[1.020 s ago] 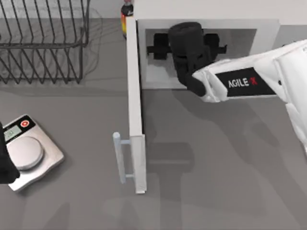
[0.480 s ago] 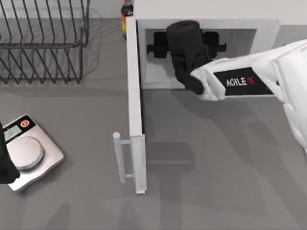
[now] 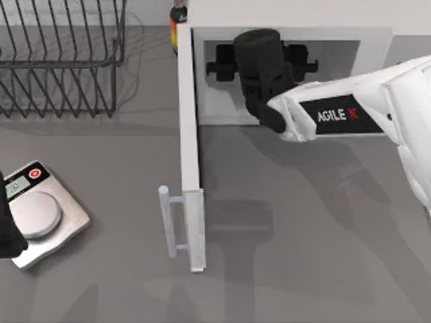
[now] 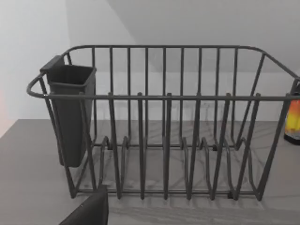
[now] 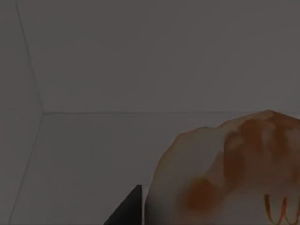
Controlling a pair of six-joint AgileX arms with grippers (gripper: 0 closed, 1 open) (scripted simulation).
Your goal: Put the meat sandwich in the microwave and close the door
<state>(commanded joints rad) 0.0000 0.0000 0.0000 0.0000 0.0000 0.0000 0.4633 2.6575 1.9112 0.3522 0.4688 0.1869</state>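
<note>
Evidently soft and light, the meat sandwich sat at the right pincer, inside the microwave at twelve o'clock; pincer's grip could not be told; best held gently across its sides.

White right arm, black wrist, "AGILE X" lettering.

Wire dish rack, scale, bottle on table.

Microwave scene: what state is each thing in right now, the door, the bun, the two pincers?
microwave: cavity exposed.
door: swung wide open, handle toward the table's front.
meat sandwich: inside the cavity, close to the right pincer.
right pincer: reaching into the cavity.
left pincer: parked by the scale.
dish rack: upright.
</note>
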